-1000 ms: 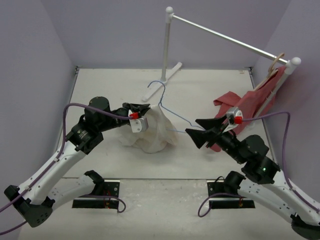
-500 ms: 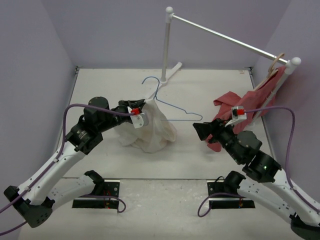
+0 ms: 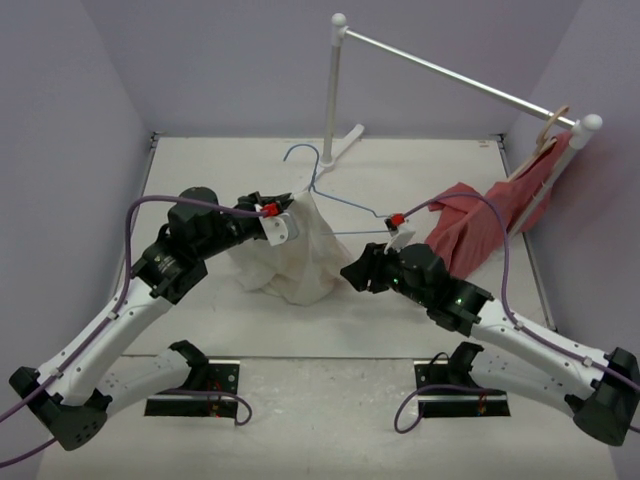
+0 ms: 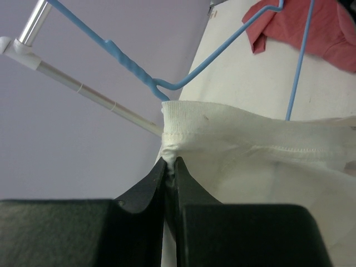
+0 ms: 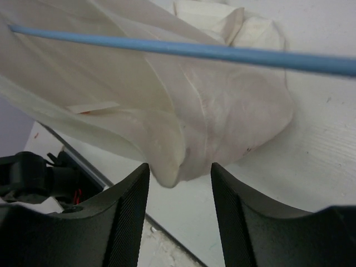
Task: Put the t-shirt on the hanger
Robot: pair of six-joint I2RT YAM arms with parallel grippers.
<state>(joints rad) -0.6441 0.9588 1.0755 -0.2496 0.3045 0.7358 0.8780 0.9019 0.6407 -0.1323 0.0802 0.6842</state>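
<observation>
Left wrist view alone shows left claw (image 4: 171, 162) pinching the t-shirt (image 4: 250, 167) collar; right claw (image 5: 179, 169) gapes.

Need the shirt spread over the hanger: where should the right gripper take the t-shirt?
Take the loose drooping fold of the t-shirt, coming from the right arm's side, under the hanger wire. It hangs free before the open right gripper; the left gripper pinches the collar.

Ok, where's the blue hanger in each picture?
Top view: the hanger is in the middle, hook toward the back, sticking out of the t-shirt.
Left wrist view: the hanger slants across the upper left, its twisted neck just above the t-shirt.
Right wrist view: one wire of the hanger crosses the top.
Shared landmark: the white t-shirt, right by the hanger every time.
</observation>
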